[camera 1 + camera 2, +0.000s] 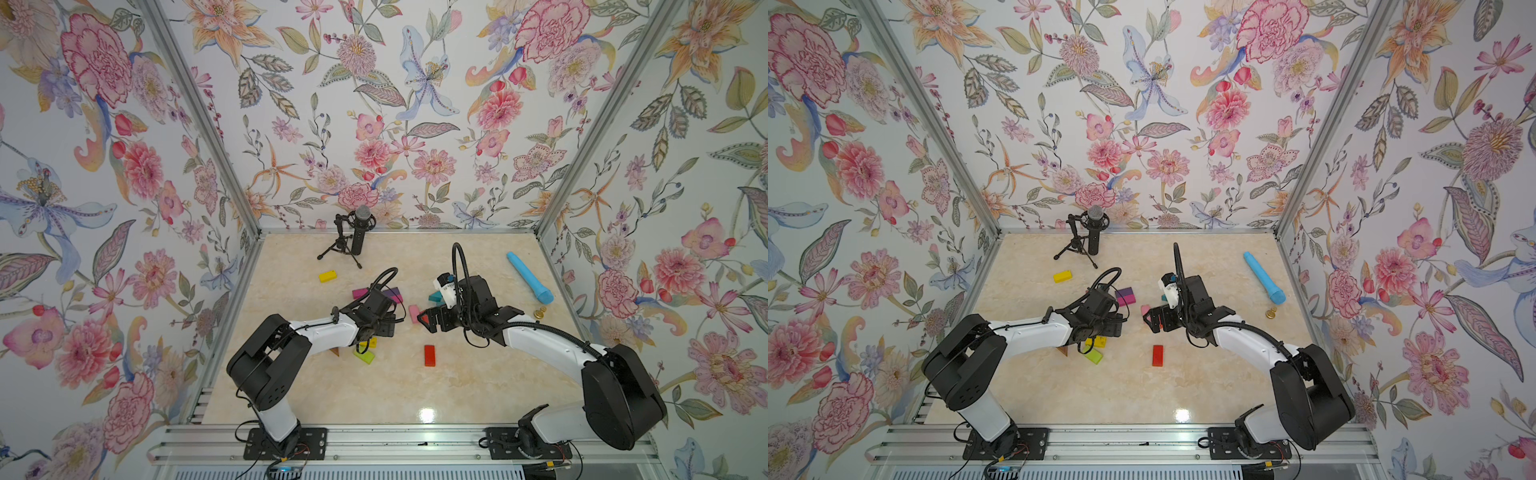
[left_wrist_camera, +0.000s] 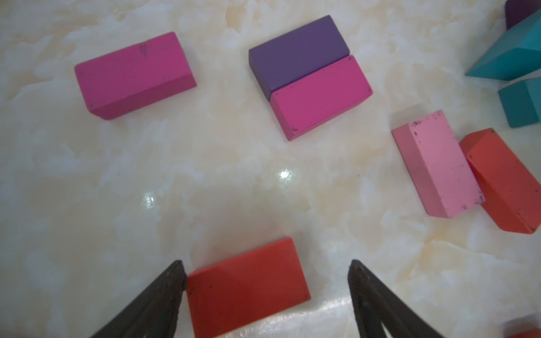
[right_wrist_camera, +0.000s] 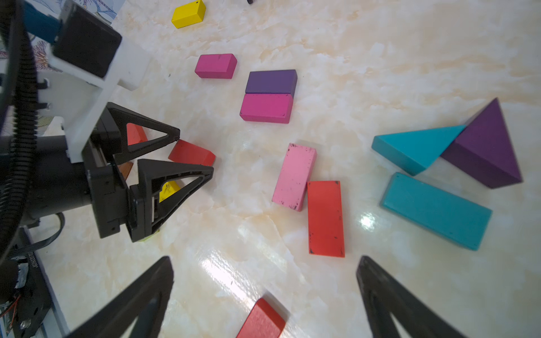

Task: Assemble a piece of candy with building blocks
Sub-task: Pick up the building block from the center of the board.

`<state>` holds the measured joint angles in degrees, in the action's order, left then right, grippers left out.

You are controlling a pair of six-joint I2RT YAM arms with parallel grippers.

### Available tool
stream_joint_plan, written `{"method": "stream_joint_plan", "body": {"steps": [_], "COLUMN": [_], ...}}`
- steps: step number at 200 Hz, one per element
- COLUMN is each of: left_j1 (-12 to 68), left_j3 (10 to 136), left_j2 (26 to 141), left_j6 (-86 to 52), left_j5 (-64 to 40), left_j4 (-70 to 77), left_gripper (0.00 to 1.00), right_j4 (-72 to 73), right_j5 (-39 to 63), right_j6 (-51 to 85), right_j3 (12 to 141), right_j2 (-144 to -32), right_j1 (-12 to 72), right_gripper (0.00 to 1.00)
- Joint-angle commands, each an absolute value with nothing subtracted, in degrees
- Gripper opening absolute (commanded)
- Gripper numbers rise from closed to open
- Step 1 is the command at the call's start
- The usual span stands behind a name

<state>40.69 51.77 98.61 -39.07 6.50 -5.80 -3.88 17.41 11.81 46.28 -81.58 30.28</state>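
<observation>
Red brick (image 2: 246, 289) lies between left pincer's (image 2: 266, 262) spread jaws, beside one finger (image 2: 164, 298).

Two magenta bricks (image 3: 266, 107), one pink brick (image 3: 294, 177), one blue stick (image 1: 528, 276), one microphone (image 1: 360, 230)

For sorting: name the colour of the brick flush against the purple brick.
Magenta flat rectangular brick; clearest in left wrist view.

a: on my feed, what sits by the flat purple wooden brick (image 3: 271, 82)?
b: i see a flat magenta wooden brick (image 3: 266, 107) touching its long side, and a second magenta wooden brick (image 3: 216, 66) apart.
a: and the pale pink wooden brick (image 3: 294, 176)?
b: a flat red wooden brick (image 3: 325, 218) touches it; nearby, the teal wooden triangle (image 3: 415, 149) meets the purple wooden triangle (image 3: 486, 146).
</observation>
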Motion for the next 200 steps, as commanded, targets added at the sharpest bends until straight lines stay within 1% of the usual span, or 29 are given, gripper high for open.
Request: {"method": "stream_joint_plan", "body": {"steps": [1,17,88,111,124,162,200], "left_j1": [41.52,41.82,43.32,43.33,42.98,37.9,33.31], "left_j3": [50.8,50.63,50.83,51.57,51.85,51.73,53.61], "left_j2": [100.59,100.71,102.13,103.11,103.55,102.79,103.39], "left_j6": [-42.13,-42.82,-45.89,-45.66,-45.59,-45.2,-44.9], "left_j5": [8.77,9.07,10.79,11.54,11.82,9.55,8.82], "left_j4": [-6.62,-6.31,-7.13,-7.55,-7.36,-3.84,-4.13], "left_gripper": [0.88,0.87,0.69,0.58,0.54,0.54,0.56], "right_j4": [-1.29,-0.86,0.09,0.09,0.08,0.08,0.61], "right_j5": [18.06,18.11,19.76,20.36,20.64,21.37,21.49], "right_j6": [12.37,12.4,11.61,11.38,11.24,11.49,11.98], "right_j3": [45.27,44.93,44.75,44.3,44.01,44.07,43.69], "right_j2": [-80.42,-80.4,-80.96,-80.29,-79.66,-78.4,-78.14], "right_j1": [30.5,30.48,29.28,28.01,27.25,25.54,25.07], "right_gripper": [1.0,1.0,1.0,1.0,1.0,1.0,1.0]}}
